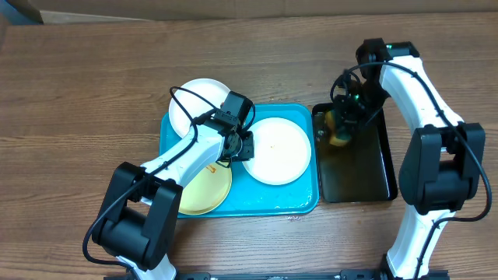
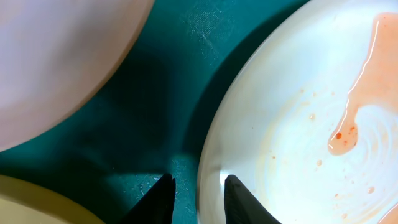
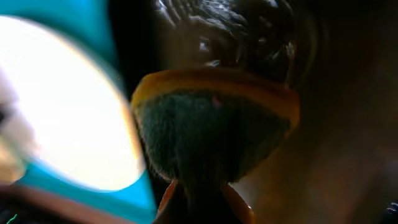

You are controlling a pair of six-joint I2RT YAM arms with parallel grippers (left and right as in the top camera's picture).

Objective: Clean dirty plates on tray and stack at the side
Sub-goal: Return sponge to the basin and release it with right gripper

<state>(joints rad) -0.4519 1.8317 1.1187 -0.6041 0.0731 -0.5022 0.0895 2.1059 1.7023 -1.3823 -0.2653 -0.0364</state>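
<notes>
The tray (image 1: pixel 296 198) is the biggest thing here, and off its right edge lies a narrower black tray (image 1: pixel 366 175). All three dirty plates are on the tray: a white plate (image 1: pixel 280 152) fills its right half, a yellow-green plate (image 1: pixel 204 190) sits in its near-left corner, and a second white plate (image 1: pixel 194 101) overhangs its far-left rim. Beyond the tray's right edge, over the black tray, the right gripper (image 1: pixel 342 126) pinches a sponge (image 3: pixel 211 137) with its green scrub face outward. The left gripper (image 2: pixel 198 186) sits mid-tray, jaws slightly parted astride the white plate's rim. They seem not to touch it, though the close view is hard to read. Wiping well likely needs that rim pinched firmly first, so the plate cannot skid as the sponge crosses the orange smear (image 2: pixel 360 93).
</notes>
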